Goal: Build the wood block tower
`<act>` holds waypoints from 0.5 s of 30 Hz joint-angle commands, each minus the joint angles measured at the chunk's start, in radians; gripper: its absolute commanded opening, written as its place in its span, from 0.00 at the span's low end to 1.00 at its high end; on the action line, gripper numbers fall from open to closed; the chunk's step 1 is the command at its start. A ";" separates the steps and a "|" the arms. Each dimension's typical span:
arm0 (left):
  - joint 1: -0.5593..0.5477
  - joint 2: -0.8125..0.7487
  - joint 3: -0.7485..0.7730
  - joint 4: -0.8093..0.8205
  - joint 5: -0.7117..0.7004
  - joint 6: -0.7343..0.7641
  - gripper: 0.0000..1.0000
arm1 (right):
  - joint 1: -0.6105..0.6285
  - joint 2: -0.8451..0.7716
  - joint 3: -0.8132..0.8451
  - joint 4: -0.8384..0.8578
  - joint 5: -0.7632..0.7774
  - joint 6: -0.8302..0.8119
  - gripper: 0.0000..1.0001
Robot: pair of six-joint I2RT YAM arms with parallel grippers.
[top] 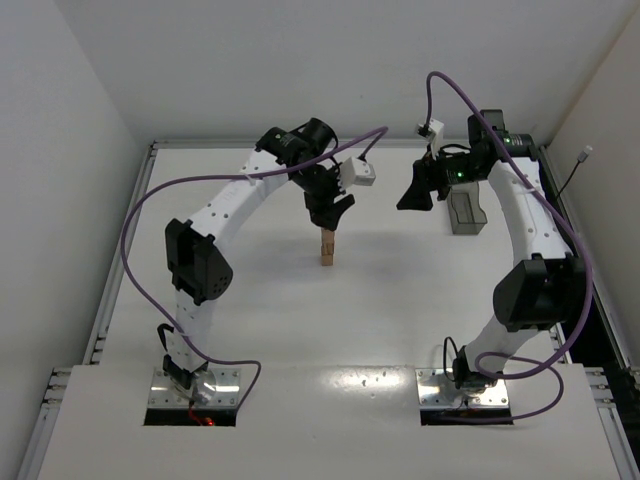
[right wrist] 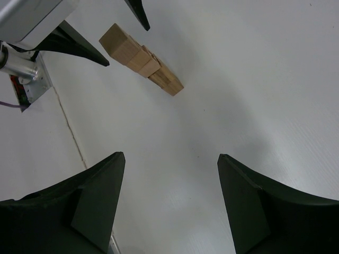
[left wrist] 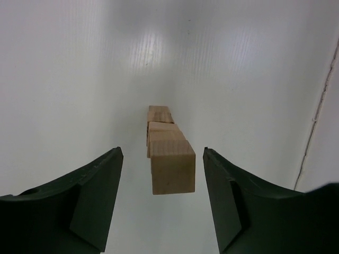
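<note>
- Light-brown wooden cubes stand as a narrow upright tower [top: 327,250], one cube wide, near the middle of the white surface [top: 250,330] and a little toward its far side.
- The dark two-finger left tool [left wrist: 162,152] hangs straight above the tower with its jaws partly open. In the left wrist view its fingers flank the top cube [left wrist: 172,172] with a clear gap on either side. It touches nothing and holds nothing.
- The dark right tool [right wrist: 170,156] is spread wide and empty, over bare surface to the right of the tower and well apart from it.
- A dark grey translucent plastic box [top: 466,212] sits at the far right, just beside the right arm. Whether anything lies inside it cannot be made out.
- Seen from above, the lower cubes are mostly hidden behind the top cube, so the count is hard to tell. They look slightly twisted against one another.
- Both wrist views cut the tool fingers off at the bottom edge.
</note>
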State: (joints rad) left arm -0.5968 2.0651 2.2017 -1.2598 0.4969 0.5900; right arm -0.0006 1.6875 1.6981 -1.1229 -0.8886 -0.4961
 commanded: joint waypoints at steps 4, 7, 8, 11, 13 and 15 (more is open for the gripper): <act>-0.009 -0.039 -0.007 0.053 -0.017 -0.030 0.65 | -0.002 0.001 0.028 0.018 -0.015 0.001 0.68; -0.009 -0.071 -0.016 0.088 -0.049 -0.053 0.75 | -0.002 0.001 0.028 0.018 -0.015 0.001 0.68; -0.009 -0.082 -0.025 0.117 -0.061 -0.064 0.78 | -0.002 0.001 0.028 0.018 -0.015 0.001 0.68; -0.009 -0.146 -0.057 0.180 -0.103 -0.134 0.84 | 0.007 0.001 0.028 0.018 0.005 0.001 0.68; 0.025 -0.218 -0.115 0.262 -0.103 -0.214 0.84 | 0.007 0.001 0.018 0.031 0.037 0.001 0.68; 0.070 -0.276 -0.219 0.364 -0.103 -0.310 0.84 | 0.007 -0.028 -0.008 0.057 0.094 0.024 0.68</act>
State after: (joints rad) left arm -0.5816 1.9347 2.0609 -1.0618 0.4068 0.4274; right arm 0.0025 1.6875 1.6981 -1.1179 -0.8482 -0.4934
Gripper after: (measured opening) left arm 0.840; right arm 0.676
